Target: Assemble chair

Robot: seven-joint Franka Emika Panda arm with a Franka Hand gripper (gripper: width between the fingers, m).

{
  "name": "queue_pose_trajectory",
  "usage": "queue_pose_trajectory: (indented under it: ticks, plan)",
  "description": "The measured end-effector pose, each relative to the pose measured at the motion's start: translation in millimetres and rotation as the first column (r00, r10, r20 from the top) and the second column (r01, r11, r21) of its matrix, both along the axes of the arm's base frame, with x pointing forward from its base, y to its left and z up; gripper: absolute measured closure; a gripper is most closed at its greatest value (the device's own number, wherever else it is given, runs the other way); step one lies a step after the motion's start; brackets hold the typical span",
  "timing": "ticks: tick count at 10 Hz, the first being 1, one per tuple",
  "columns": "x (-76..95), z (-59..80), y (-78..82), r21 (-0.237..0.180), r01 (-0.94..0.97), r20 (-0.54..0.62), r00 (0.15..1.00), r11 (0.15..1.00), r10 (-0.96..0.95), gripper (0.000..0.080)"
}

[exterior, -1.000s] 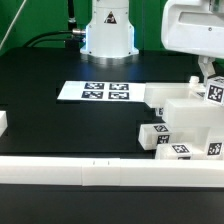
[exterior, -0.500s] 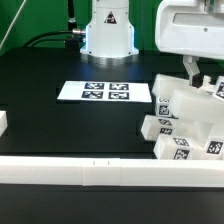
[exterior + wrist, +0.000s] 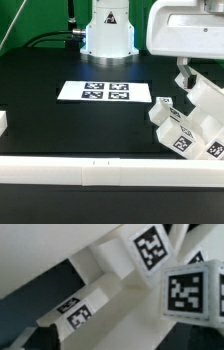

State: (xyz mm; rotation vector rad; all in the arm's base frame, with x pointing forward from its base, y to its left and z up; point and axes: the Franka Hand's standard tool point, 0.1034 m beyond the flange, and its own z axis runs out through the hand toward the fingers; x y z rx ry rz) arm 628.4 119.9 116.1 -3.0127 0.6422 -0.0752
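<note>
The tool [image 3: 198, 80] hangs low over the exterior view's right side, jaws spread wide and gripping nothing. One dark finger [image 3: 183, 74] shows just beside the top edge of the chair [image 3: 190, 128]; the other is out of view past the right edge.

Right beneath the tool, the chair is a blocky cluster of white pieces, tipped at a slant. Its upper part leans toward the exterior view's right. Its lower corner is down on the black desk [image 3: 60, 125], close to the long white rail [image 3: 80, 172] that runs along the front. Square black-and-white tags [image 3: 180, 143] on the chair face the camera at skewed angles.

From the wrist, the chair [image 3: 130, 286] fills the picture up close: slanted white bars, tags [image 3: 185, 286] on several faces, and a patch of dark desk [image 3: 30, 308] behind.

Further out, the marker board [image 3: 105, 92] lies flat mid-desk, close beside the chair toward the exterior view's left. The robot base [image 3: 108, 35] stands behind the board. A small white block [image 3: 3, 122] peeks in at the exterior view's left edge.
</note>
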Motion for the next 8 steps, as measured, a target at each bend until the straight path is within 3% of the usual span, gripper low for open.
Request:
queue_pose_trajectory:
  ticks: [3,5,8]
  plan:
    - [2.9,3.7,-8.3,-0.008,-0.068,0.006,0.998,0.998,0.068,0.0151]
    - [5.4,4.3,-23.3,-0.019,-0.102,0.011,0.995,0.995,0.102,0.0151]
    - [-2.1,10.8,-34.9,-0.023,-0.129,0.015,0.991,0.991,0.130,0.0151]
